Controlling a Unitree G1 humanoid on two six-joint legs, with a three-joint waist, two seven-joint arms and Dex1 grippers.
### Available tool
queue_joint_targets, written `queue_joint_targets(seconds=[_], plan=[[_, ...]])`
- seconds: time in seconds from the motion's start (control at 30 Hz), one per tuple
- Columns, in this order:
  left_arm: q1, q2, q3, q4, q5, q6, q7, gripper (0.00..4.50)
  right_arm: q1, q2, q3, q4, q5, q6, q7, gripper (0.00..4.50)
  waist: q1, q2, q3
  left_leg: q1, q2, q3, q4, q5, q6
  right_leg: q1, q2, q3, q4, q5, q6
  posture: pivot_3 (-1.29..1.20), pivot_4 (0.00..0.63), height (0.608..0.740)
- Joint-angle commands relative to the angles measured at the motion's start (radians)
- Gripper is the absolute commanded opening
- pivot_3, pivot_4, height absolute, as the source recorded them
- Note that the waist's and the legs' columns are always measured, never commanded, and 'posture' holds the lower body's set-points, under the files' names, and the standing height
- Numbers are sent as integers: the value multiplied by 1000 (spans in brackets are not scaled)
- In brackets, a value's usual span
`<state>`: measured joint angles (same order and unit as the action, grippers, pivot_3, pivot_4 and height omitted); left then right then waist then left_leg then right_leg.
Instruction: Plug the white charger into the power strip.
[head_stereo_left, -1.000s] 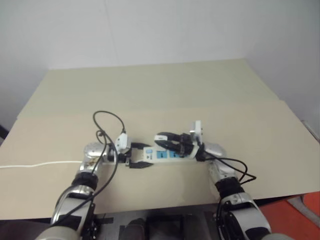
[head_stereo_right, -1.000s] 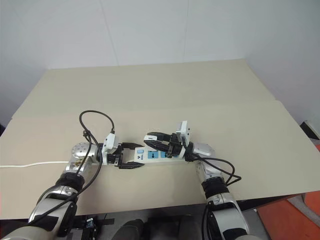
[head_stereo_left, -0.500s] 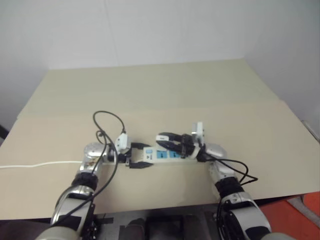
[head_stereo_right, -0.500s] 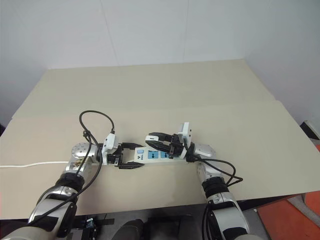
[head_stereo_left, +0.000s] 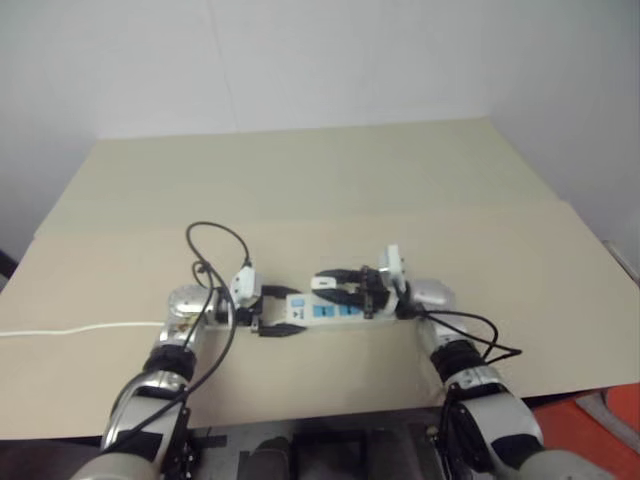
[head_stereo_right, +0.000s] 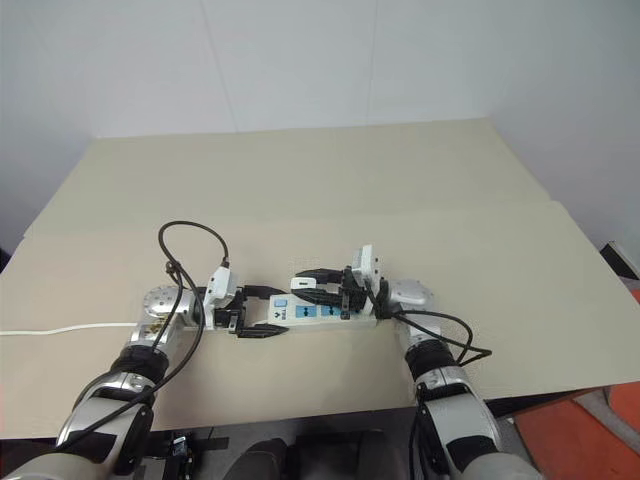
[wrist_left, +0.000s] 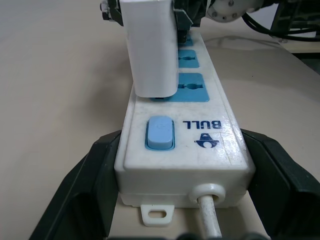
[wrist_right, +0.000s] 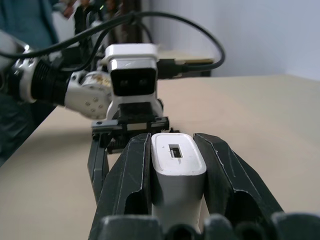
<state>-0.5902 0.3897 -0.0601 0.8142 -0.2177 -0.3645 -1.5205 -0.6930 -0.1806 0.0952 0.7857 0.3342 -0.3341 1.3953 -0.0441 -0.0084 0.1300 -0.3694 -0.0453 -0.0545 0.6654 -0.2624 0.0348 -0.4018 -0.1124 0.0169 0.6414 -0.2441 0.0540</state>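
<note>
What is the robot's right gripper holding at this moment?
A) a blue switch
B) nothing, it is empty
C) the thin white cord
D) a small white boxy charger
D: the right gripper has its two black fingers closed on the sides of the small white boxy charger, which stands over the first blue socket of the long white power strip, the strip sitting between the left gripper's fingers.

Head stereo views look forward and down over the table (head_stereo_left: 330, 190). Wrist views face each other at close range along the power strip (wrist_left: 185, 135), sharing the white charger (wrist_right: 178, 175).
</note>
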Motion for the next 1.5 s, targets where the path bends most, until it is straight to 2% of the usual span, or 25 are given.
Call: queue_joint_targets(seconds=[0.03, 0.43, 0.73, 0.93, 1.3, 1.5], plan=[[7, 19, 1, -7, -1, -5, -10, 3251, -31, -35, -9, 76, -35, 16, 19, 1182, 0, 0, 0, 0, 0, 0, 0, 0, 0, 0, 0, 0, 0, 0, 0, 0, 150, 740], [44, 35, -1, -58, -13, 12, 2, 3251, -71, -59, 16, 216, -99, -53, 40, 1182, 0, 0, 0, 1, 2, 0, -1, 0, 0, 0, 0, 0, 0, 0, 0, 0, 150, 740], [36, 36, -6, -55, -11, 11, 5, 3251, -50, -88, 44, 229, -160, -75, -21, 1182, -1, 0, -1, 4, 2, 0, -1, -1, -2, 2, 0, 0, 0, 0, 0, 0, 150, 740], [28, 31, -8, -53, -11, 14, 3, 3251, -47, -89, 53, 234, -168, -66, -52, 1182, -1, 0, -1, 16, 3, 1, -4, -2, -4, 14, 1, 0, -3, 0, -1, 0, 150, 740], [34, 33, -7, -62, -12, 16, 3, 3251, -54, -95, 66, 247, -186, -74, -78, 1182, -1, -1, -2, 17, 6, 2, -4, -2, -4, 15, 3, 0, -3, 0, -1, 0, 150, 740], [35, 36, -9, -64, -13, 18, 5, 3251, -56, -89, 31, 238, -159, -101, -76, 3133, 0, -3, -2, 17, 6, 1, -4, -3, -5, 14, 3, 0, -4, 0, -2, 0, 150, 740]])
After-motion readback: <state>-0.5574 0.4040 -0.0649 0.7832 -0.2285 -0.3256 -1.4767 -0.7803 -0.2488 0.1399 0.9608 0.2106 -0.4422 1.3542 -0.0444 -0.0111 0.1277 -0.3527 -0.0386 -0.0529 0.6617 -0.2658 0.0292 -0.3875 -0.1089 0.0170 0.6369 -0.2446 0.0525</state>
